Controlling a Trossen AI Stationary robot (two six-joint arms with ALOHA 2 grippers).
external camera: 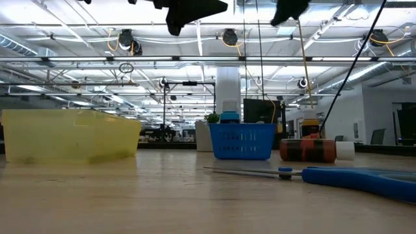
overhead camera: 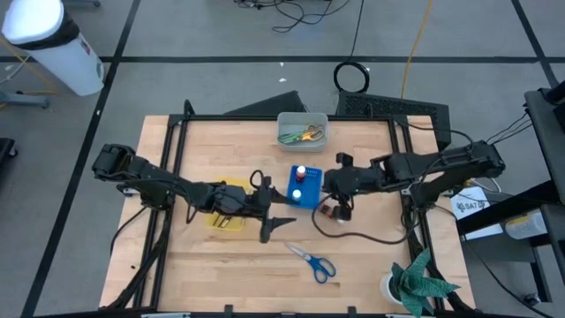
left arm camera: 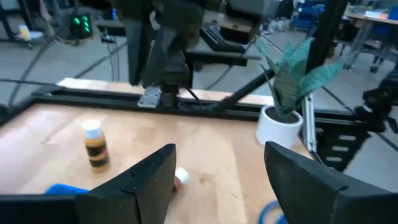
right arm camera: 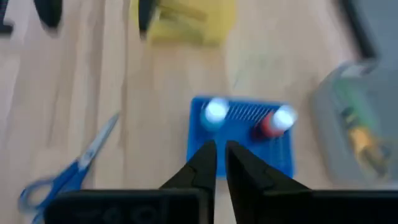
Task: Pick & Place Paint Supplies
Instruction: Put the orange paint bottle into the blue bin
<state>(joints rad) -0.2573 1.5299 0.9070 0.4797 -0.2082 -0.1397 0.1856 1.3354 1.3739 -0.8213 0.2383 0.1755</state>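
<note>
My left gripper hangs open above the table's middle, just right of the yellow tray, and holds nothing. Past its fingers, a brown bottle with a pale top stands upright on the wood. A second bottle lies on its side, and the low view shows a lying bottle too. My right gripper is shut and empty, tilted down over the right edge of the blue tray. That tray holds two bottles, one white-topped and one red. Blue-handled scissors lie flat toward the near edge.
The grey bin at the far edge holds green and yellow scissors. A potted plant stands at the near right corner. A dark cable loops on the table below my right arm. Bare wood lies at the near left.
</note>
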